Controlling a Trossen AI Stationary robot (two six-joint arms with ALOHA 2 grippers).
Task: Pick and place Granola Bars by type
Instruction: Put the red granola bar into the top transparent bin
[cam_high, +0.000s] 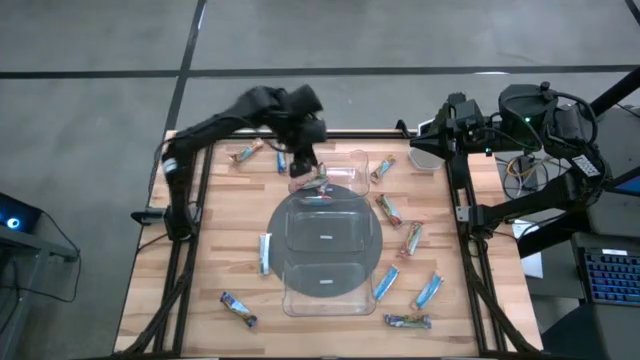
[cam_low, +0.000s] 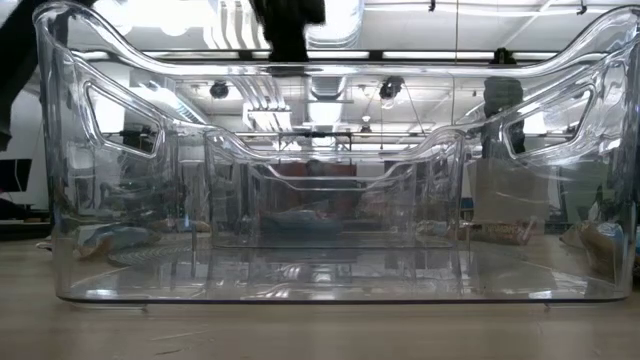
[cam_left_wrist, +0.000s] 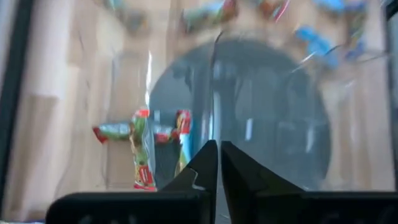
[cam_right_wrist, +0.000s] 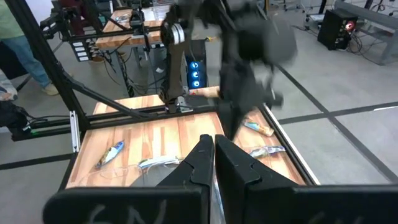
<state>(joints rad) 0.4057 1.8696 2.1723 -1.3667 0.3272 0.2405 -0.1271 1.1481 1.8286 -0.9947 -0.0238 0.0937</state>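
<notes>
A clear plastic compartment tray (cam_high: 325, 290) sits on a grey round mat. A few multicoloured granola bars (cam_high: 316, 186) lie in its far compartment; the left wrist view shows them (cam_left_wrist: 144, 144) below the fingers. Several more bars lie loose on the table around the tray, light blue ones (cam_high: 386, 282) (cam_high: 428, 290) (cam_high: 265, 252) and multicoloured ones (cam_high: 388, 208) (cam_high: 245, 152) (cam_high: 408, 320). My left gripper (cam_high: 303, 166) (cam_left_wrist: 218, 149) hangs over the tray's far end, shut and empty. My right gripper (cam_high: 425, 152) (cam_right_wrist: 213, 144) waits shut at the table's far right corner.
In the low view the tray's clear walls (cam_low: 320, 180) fill the picture, with my left arm (cam_low: 290, 25) dark at the top. Black frame rails (cam_high: 465, 215) run along the table's sides. Bare wood shows at the near left (cam_high: 200, 270).
</notes>
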